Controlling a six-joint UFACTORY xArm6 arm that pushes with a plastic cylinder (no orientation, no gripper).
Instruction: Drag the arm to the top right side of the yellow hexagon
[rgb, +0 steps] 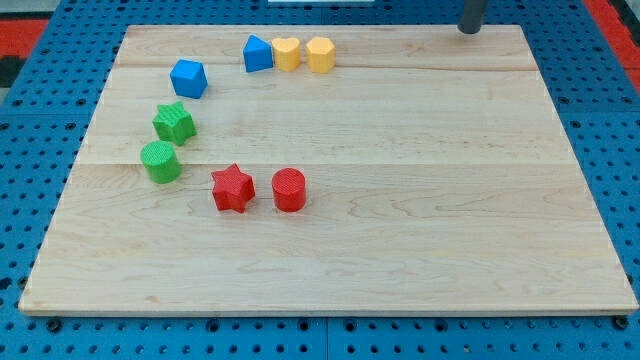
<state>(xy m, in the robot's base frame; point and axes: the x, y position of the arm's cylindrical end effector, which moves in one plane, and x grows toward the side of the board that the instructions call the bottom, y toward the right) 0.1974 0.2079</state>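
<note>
The yellow hexagon (320, 54) stands near the view's top edge of the wooden board (420, 200), at the right end of a row with a yellow heart (287, 54) and a blue triangular block (258, 54). My tip (469, 31) is at the view's top, far to the right of the yellow hexagon and slightly higher, with bare board between them. Only the rod's lower end shows.
A blue pentagon-like block (188, 78) lies at the upper left. A green star (174, 123) and a green cylinder (160, 162) sit below it. A red star (232, 188) and a red cylinder (289, 189) stand side by side near the middle left.
</note>
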